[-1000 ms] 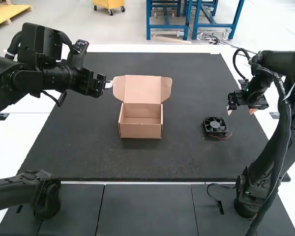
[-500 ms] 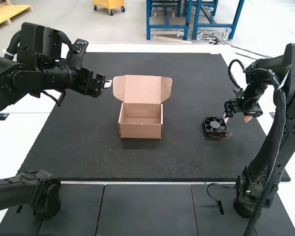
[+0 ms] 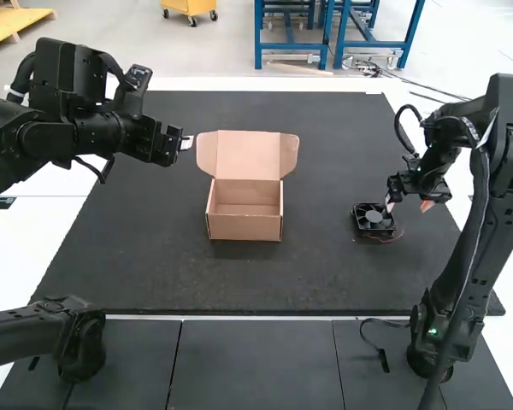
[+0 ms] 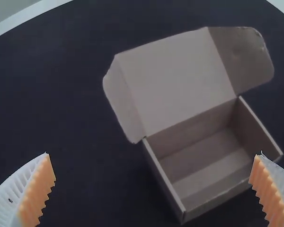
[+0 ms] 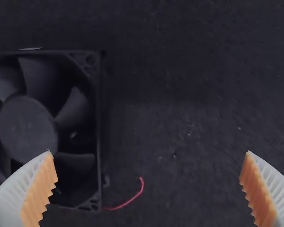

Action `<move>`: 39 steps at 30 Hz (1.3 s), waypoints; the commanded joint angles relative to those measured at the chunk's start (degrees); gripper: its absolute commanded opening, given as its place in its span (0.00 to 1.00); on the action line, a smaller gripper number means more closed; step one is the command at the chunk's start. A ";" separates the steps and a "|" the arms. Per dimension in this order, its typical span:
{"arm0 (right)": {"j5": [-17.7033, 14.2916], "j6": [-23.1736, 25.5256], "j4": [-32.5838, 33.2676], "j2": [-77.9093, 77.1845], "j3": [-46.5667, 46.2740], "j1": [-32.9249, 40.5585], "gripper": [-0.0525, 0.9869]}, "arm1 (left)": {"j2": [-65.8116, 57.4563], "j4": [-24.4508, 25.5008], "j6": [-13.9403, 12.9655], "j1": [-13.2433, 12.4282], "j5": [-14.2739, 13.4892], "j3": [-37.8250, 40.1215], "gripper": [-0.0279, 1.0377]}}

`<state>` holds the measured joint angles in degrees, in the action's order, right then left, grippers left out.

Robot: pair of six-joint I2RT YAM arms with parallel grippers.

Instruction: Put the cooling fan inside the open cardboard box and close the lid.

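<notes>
The cardboard box [image 3: 244, 225] was seen standing upright near the middle of the black mat [image 3: 137, 248] that was laid over the counter [image 3: 21, 224]; its lid [image 3: 248, 155] was folded back and open at the far side, with both side flaps spread, and the inside was seen bare in the left wrist view; the cooling fan [image 3: 376, 219] was found lying flat on the mat, well apart from the box on the right arm's side, with a thin red wire [image 5: 130, 198] trailing from its corner. The right tool [image 3: 409, 203] was held just above the fan's far right edge with its fingers [image 5: 38, 189] spread wide, nothing being gripped; one finger was seen over the fan's frame and the other over bare mat. The left tool [image 3: 185, 143] was held near the lid's left flap, apart from it; its fingers [image 4: 38, 187] were likewise parted and nothing was held.
</notes>
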<state>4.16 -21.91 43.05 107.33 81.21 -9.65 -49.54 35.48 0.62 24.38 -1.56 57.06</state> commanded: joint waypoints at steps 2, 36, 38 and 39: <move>0.85 -0.41 0.28 1.83 1.85 -0.02 0.90 | 1.11 -0.50 -0.71 0.05 -0.55 0.95 0.94; -0.65 1.17 2.48 9.83 5.36 0.60 0.72 | 1.11 -0.15 -0.62 0.05 -1.16 2.80 0.94; -0.82 1.17 2.66 10.01 5.45 0.86 0.63 | 1.11 -0.15 -0.71 0.05 -1.16 3.06 0.94; -0.82 1.17 2.74 10.01 5.45 1.04 0.59 | 1.11 -0.06 -0.62 0.05 -1.16 3.15 0.94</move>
<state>4.08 -21.39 45.12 116.36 85.65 -9.34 -49.54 35.62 0.62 24.38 -2.15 57.12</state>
